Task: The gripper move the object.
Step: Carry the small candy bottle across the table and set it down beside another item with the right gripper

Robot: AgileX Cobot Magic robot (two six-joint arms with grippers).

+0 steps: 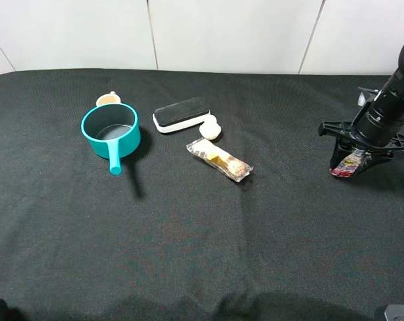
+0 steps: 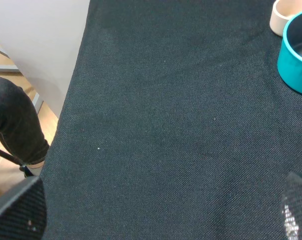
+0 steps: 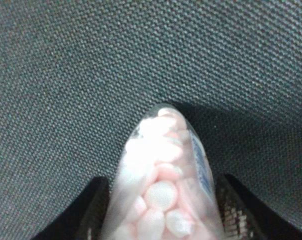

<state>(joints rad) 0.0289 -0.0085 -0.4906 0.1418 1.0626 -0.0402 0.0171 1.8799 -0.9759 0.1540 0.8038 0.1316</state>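
The object (image 1: 345, 167), a small clear bottle with a red label, stands tilted on the black cloth at the far right. My right gripper (image 1: 350, 155) comes down on it from above and is shut on it. The right wrist view shows the clear bottle (image 3: 163, 165) filled with pale pink-white round pieces, clamped between the two dark fingers (image 3: 93, 212); its lower end touches the cloth. My left gripper (image 2: 158, 220) is open over bare cloth near the table's left edge, with only its two fingertips (image 2: 21, 210) showing at the frame corners.
A teal pot (image 1: 110, 131) with a handle sits at the middle left, with a small beige cup (image 1: 108, 99) behind it. A black-and-white eraser block (image 1: 182, 115), a white round lump (image 1: 210, 127) and a clear-wrapped snack bar (image 1: 220, 159) lie near the centre.
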